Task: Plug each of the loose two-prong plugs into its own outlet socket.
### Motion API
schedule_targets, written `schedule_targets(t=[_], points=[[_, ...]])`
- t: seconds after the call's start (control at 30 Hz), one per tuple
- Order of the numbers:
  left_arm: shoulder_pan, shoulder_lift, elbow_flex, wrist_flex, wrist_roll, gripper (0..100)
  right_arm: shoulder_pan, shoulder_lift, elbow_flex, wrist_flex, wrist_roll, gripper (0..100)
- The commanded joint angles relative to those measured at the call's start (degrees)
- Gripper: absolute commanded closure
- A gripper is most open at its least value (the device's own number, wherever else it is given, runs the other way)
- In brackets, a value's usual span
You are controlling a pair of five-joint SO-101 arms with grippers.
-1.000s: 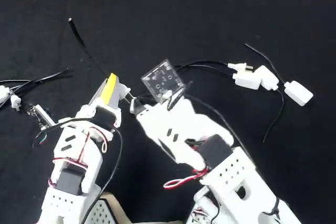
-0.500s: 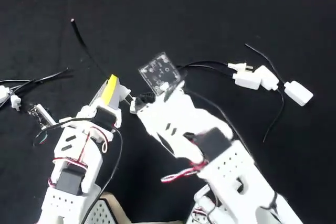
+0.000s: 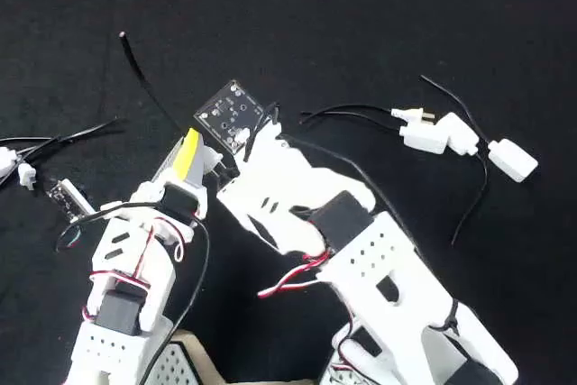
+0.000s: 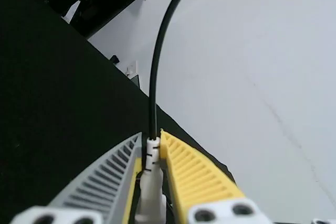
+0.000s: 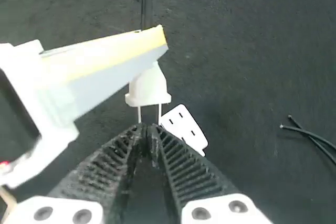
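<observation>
My left gripper is shut on a white two-prong plug, and the plug's black cable rises from it. In the right wrist view the same plug hangs under the left gripper's yellow and grey fingers, its two prongs pointing at my right gripper. The right gripper's black fingers are shut, with a white outlet socket on the table well below them. In the high view the right gripper is right next to the left gripper, left of the table's middle.
Two joined white plug bodies and a white socket block lie at the right with thin black cables. Small white connectors and a little board lie at the left edge. The held plug's cable runs up-left to its end.
My right gripper has turned, its fingertips staying almost in place. The left arm and its plug have stayed put.
</observation>
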Motion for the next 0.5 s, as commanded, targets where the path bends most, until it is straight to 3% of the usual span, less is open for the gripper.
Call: schedule_targets(t=[0.0,0.23,0.47], points=[[0.22,-0.97,-0.22,0.26,0.00,97,-0.97,0.13,-4.35,2.02,1.58,98.7],[3.03,-0.97,-2.77,0.00,0.18,97,-0.88,0.13,-7.96,8.70,1.49,98.7],[3.56,-0.97,-3.82,0.18,0.26,97,1.32,-0.04,-8.57,9.14,1.49,98.7]])
